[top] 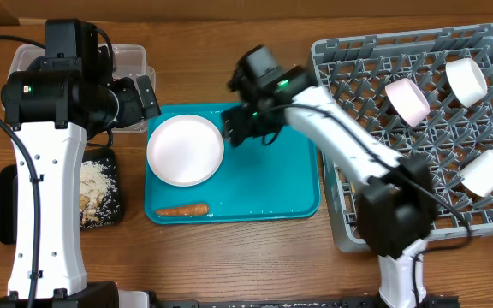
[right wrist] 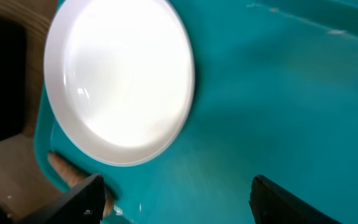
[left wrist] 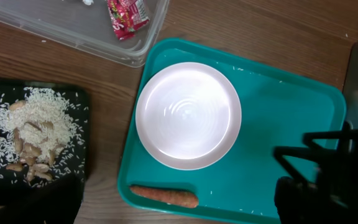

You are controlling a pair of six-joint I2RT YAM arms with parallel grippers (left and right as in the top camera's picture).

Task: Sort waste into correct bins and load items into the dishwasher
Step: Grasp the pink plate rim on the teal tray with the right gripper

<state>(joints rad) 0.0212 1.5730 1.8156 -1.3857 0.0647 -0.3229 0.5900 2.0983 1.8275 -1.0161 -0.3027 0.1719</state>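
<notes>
Orange carrot, small, tapered, at teal tray near edge. White round plate, glossy, clean, beyond it on tray. Right gripper beside plate, fingers spread, empty. Left gripper by clear tub, fingers apart, empty.

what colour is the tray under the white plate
Teal; the tray shows best in the left wrist view.
</notes>
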